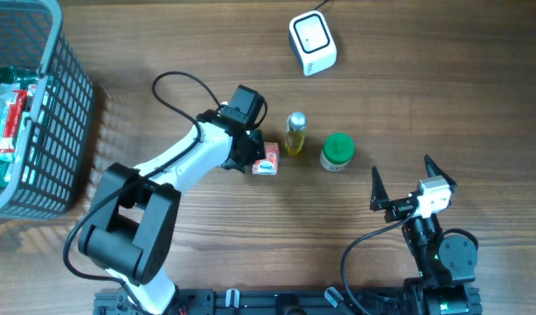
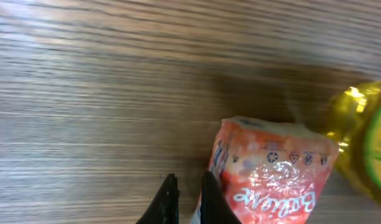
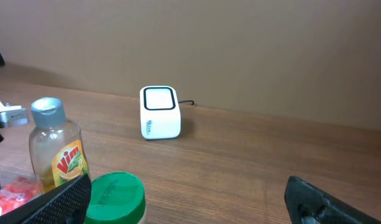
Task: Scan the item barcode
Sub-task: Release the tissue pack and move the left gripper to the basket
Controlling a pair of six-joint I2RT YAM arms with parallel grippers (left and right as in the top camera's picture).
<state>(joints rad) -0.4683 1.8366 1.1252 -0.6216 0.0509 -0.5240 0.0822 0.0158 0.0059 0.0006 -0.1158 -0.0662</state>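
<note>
A small red-and-white packet (image 1: 266, 161) lies on the wooden table, and it fills the lower right of the left wrist view (image 2: 271, 174). My left gripper (image 1: 250, 156) sits low at the packet's left edge. Its black fingertips (image 2: 189, 199) stand almost together, with the packet just right of them. The packet's edge is not pinched. The white barcode scanner (image 1: 312, 42) stands at the far side of the table, and the right wrist view also shows the scanner (image 3: 159, 112). My right gripper (image 1: 400, 165) is open near the front right, nothing between its fingers (image 3: 190, 205).
A yellow dish-soap bottle (image 1: 295, 134) stands right of the packet, and a green-lidded jar (image 1: 337, 150) stands to the right of the bottle. A grey wire basket (image 1: 66, 105) holding several packets stands at the left edge. The scanner's cable runs off the far edge.
</note>
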